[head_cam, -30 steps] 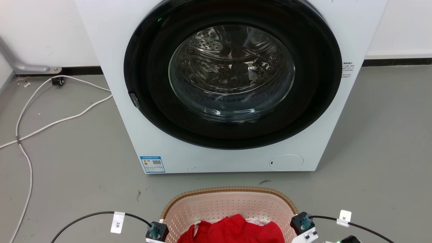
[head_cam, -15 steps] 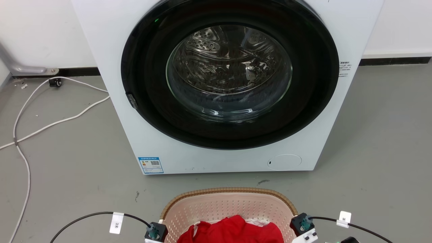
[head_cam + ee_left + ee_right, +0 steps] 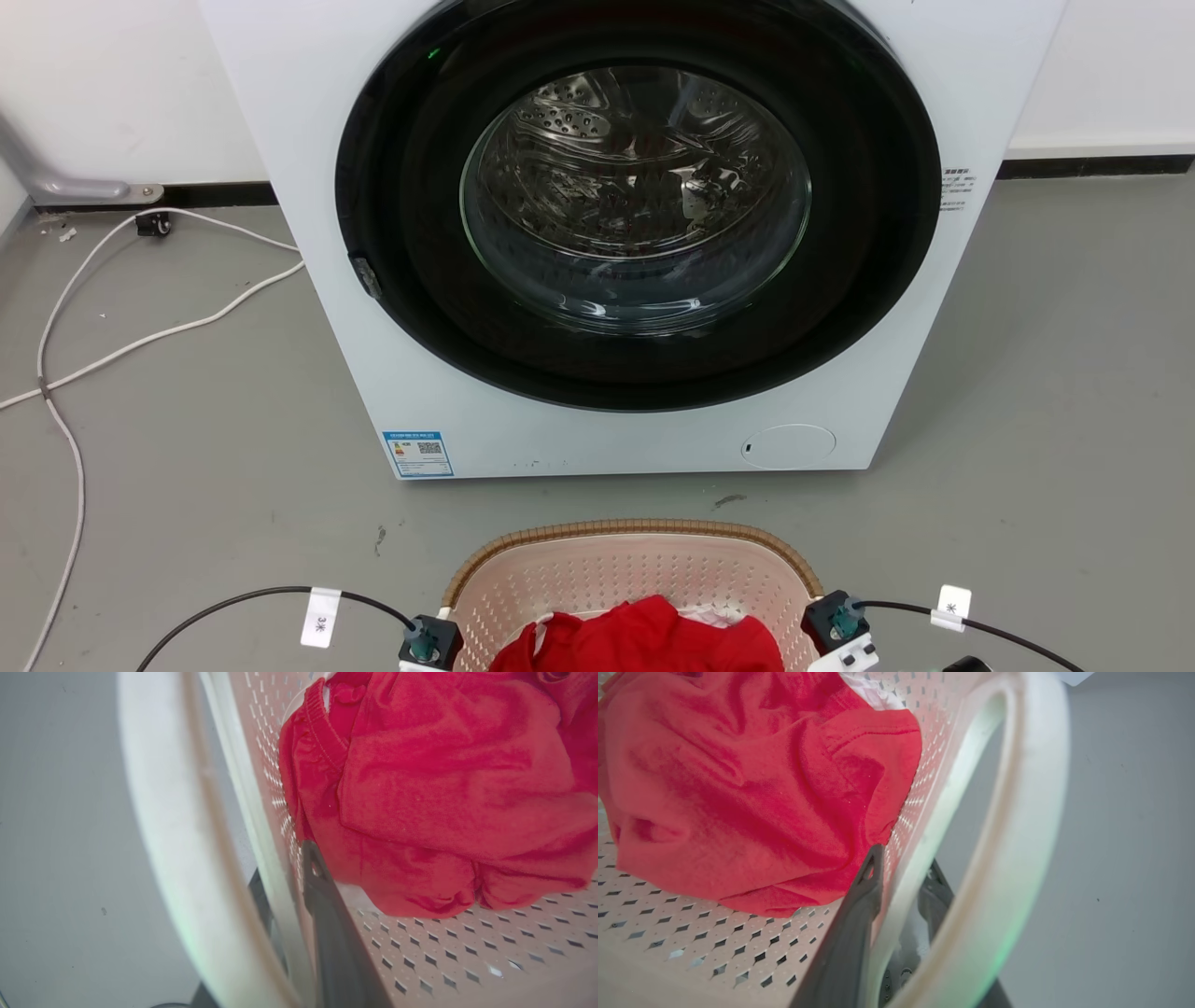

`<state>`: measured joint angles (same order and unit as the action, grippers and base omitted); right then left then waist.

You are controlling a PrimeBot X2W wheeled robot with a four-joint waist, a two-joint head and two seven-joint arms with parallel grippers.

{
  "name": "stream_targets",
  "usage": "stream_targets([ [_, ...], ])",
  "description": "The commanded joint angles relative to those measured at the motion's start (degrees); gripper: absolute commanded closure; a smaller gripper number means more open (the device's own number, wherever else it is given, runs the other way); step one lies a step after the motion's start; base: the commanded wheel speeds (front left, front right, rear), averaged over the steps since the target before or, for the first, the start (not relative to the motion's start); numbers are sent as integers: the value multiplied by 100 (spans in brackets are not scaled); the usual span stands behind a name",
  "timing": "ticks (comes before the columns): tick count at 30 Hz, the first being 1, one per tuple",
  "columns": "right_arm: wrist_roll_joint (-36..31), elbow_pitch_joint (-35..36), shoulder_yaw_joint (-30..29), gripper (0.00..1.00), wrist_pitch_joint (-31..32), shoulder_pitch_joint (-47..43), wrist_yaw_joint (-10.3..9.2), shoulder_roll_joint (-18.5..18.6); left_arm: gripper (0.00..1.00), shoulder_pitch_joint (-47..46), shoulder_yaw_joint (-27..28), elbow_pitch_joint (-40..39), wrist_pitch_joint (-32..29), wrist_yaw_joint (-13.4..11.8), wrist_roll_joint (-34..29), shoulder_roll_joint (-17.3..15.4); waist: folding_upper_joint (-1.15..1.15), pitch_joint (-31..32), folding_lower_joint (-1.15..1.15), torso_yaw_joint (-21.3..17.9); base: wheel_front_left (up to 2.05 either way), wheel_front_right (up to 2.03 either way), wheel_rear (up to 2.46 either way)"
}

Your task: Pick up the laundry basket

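The laundry basket [image 3: 616, 567], pale pink with a brown woven rim, stands on the floor at the bottom of the head view, holding a red garment [image 3: 644, 639]. My two wrist blocks flank it, left [image 3: 425, 642] and right [image 3: 837, 621]. In the left wrist view my left gripper [image 3: 286, 879] is shut on the basket's perforated wall [image 3: 275, 802], one finger inside [image 3: 327, 914], the other outside beneath the white handle [image 3: 163, 835]. My right gripper [image 3: 903, 872] clamps the opposite wall [image 3: 924, 788] the same way, under its handle [image 3: 1008, 858].
A white front-loading washer [image 3: 308, 140] with its round dark door [image 3: 635, 196] closed stands just beyond the basket. White cables [image 3: 140, 336] trail over the grey floor at the left. Bare floor lies to the right of the washer.
The head camera has shifted slightly, so the washer sits a little differently in the picture. The basket and both wrists keep their places relative to each other.
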<state>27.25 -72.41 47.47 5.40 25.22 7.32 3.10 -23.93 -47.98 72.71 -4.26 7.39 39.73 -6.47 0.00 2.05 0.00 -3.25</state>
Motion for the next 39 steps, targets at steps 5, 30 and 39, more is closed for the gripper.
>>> stream_targets([
  [5,22,7,71,100,-31,-9,30,-42,100,-126,-109,7,71,8,96,-14,0,-7,0,-6,0,0,0],
  [30,111,-40,179,100,-60,14,30,-42,100,-161,-415,48,114,8,407,-30,0,12,0,-3,0,0,0],
  [39,118,-53,225,100,-74,-4,30,-42,100,-154,-504,57,133,8,512,-31,0,10,0,0,0,0,0],
])
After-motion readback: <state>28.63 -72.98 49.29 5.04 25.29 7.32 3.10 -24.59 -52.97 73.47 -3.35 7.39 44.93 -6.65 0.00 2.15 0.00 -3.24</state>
